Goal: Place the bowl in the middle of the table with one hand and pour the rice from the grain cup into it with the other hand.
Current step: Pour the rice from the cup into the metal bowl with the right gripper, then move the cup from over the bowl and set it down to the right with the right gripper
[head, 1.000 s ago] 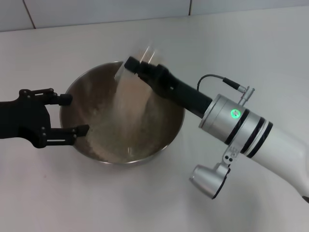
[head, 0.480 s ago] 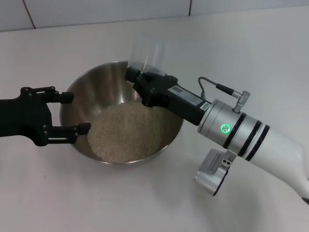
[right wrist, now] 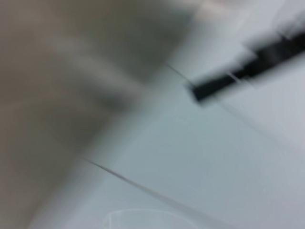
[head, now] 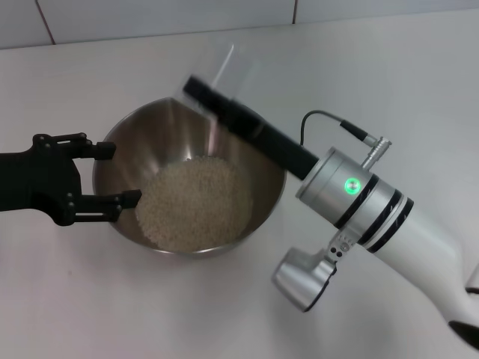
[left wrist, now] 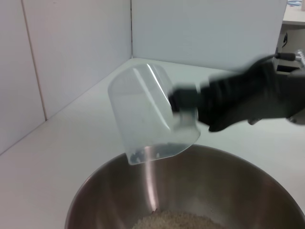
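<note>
The steel bowl point(head: 161, 134) stands on the white table point(head: 389, 67) with a heap of rice point(head: 193, 202) inside. My right gripper point(head: 200, 88) is shut on the clear grain cup point(head: 233, 69) and holds it over the bowl's far rim. In the left wrist view the cup point(left wrist: 147, 114) is empty and tilted, mouth down, above the bowl point(left wrist: 228, 186) and rice point(left wrist: 167, 222), held by the right gripper point(left wrist: 185, 102). My left gripper point(head: 116, 173) is open at the bowl's left rim, with both fingertips reaching over the rim.
A tiled wall point(head: 150, 15) runs along the table's far edge. My right arm point(head: 359, 198) reaches in from the lower right across the table beside the bowl. In the left wrist view a wall corner point(left wrist: 131, 28) stands behind the table.
A second ago rice was streaming from the cup into the bowl. Now the rice lies settled in the bowl, and the right gripper has turned and raised the emptied cup. The left gripper has not moved.
</note>
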Robot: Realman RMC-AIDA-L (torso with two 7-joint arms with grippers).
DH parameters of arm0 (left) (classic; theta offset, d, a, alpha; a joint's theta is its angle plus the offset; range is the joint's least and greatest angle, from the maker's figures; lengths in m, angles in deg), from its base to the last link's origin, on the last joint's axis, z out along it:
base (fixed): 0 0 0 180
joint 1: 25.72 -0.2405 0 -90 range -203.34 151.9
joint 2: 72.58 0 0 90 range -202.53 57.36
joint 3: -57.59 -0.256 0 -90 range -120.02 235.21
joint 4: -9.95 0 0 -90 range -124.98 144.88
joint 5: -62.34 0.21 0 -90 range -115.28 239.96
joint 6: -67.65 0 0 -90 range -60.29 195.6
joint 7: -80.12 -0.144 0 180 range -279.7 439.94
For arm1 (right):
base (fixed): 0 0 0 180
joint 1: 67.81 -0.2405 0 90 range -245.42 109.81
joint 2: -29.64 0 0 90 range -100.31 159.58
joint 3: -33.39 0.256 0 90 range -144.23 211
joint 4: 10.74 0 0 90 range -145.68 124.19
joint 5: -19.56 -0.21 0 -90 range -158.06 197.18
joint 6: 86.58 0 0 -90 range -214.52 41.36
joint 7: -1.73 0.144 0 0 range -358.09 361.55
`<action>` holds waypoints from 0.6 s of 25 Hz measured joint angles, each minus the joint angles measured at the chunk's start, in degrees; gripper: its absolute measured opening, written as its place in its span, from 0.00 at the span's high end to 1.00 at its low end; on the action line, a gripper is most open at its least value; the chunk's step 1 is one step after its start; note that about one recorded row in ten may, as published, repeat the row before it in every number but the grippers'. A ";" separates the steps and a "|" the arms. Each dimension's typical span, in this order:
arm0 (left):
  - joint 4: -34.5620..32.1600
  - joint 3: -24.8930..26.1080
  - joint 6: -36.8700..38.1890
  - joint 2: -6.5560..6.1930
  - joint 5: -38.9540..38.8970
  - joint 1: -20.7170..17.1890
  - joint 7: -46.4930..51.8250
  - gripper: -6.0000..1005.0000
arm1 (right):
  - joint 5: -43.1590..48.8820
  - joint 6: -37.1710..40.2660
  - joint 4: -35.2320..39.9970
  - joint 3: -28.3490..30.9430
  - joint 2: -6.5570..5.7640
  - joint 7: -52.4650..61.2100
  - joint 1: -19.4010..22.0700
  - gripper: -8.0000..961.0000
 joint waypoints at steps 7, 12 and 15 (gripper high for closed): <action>0.08 0.01 0.00 0.09 -0.07 0.06 0.00 0.18 | -25.15 9.80 6.97 -7.36 0.00 35.46 0.56 0.99; 0.11 0.27 -0.01 0.08 -0.06 0.09 -0.04 0.19 | -32.04 15.32 6.33 -5.77 0.00 67.23 2.30 0.99; 0.09 0.35 -0.01 0.08 -0.05 -0.07 -0.07 0.19 | -36.94 15.62 3.04 -4.74 -0.01 77.64 2.59 0.99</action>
